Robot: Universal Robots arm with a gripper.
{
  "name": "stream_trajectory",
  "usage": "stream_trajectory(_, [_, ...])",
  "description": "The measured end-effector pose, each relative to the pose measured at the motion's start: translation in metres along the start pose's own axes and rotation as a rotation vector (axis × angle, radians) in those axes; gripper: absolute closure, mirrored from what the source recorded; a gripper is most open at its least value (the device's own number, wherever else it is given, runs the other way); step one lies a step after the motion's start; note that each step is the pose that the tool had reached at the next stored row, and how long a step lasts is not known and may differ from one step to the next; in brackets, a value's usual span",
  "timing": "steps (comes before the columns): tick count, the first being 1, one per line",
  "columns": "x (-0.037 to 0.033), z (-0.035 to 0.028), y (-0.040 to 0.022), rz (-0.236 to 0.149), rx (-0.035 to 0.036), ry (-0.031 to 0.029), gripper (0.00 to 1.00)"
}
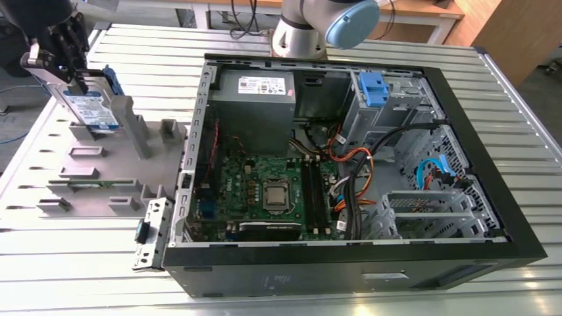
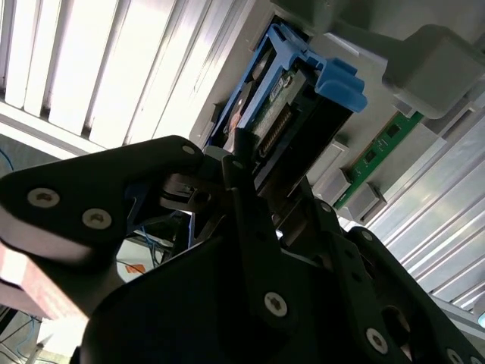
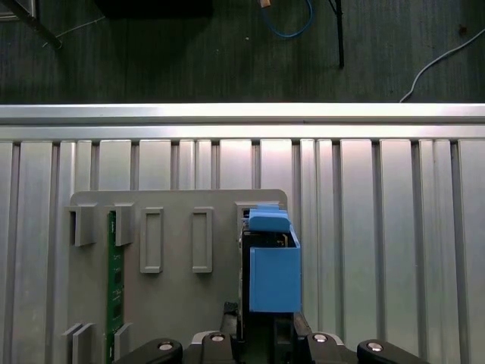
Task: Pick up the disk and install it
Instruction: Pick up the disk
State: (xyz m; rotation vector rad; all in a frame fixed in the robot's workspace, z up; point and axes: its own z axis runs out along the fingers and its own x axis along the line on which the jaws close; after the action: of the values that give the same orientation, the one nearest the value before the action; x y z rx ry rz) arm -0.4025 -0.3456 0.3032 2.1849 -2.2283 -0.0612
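Gripper point(image 1: 72, 74) clamped on the top end of the flat silver hard drive in its blue plastic carrier point(image 1: 92, 110), upright at the grey slotted fixture plate point(image 1: 110, 164). I judge the grasp made; drive well apart from open black computer case point(image 1: 307, 276), install not done.

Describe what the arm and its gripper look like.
The arm is a silver-grey tube with a light blue cap on its joint. The gripper is black, and both wrist views show it built of flat angular link plates fastened with silver screws.
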Motion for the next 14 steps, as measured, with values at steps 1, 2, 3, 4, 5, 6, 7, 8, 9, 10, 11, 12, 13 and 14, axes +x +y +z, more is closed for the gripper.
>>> stream_trajectory(1, [0.0, 0.0, 0.0, 0.0, 0.0, 0.0, 0.65])
stream_trajectory(2, [0.0, -0.0001, 0.0, 0.0, -0.0001, 0.0, 0.65])
stream_trajectory(3, [0.0, -0.0002, 0.0, 0.0, 0.0, 0.0, 0.65])
stream_trajectory(4, [0.0, -0.0002, 0.0, 0.0, 0.0, 0.0, 0.65])
stream_trajectory(5, [0.0, -0.0002, 0.0, 0.0, -0.0001, 0.0, 0.65])
stream_trajectory(6, [0.0, -0.0003, 0.0, 0.0, -0.0001, 0.0, 0.65])
stream_trajectory(7, [0.0, -0.0003, 0.0, 0.0, -0.0001, 0.0, 0.65])
stream_trajectory(8, [0.0, -0.0005, 0.0, 0.0, -0.0002, 0.0001, 0.65])
stream_trajectory(9, [0.0, -0.0008, 0.0001, 0.0, -0.0004, 0.0002, 0.65])
stream_trajectory(10, [0.0, -0.0015, 0.0001, 0.0, -0.0006, 0.0003, 0.65])
stream_trajectory(11, [0.0, -0.0019, 0.0001, 0.0, -0.0003, 0.0001, 0.65])
stream_trajectory(12, [0.0, -0.0024, 0.0001, 0.0, -0.0001, 0.0001, 0.65])
stream_trajectory(13, [0.0, -0.0032, 0.0001, 0.0, -0.0002, 0.0001, 0.65])
stream_trajectory(14, [0.0, -0.0041, 0.0002, 0.0, -0.0001, 0.0, 0.65])
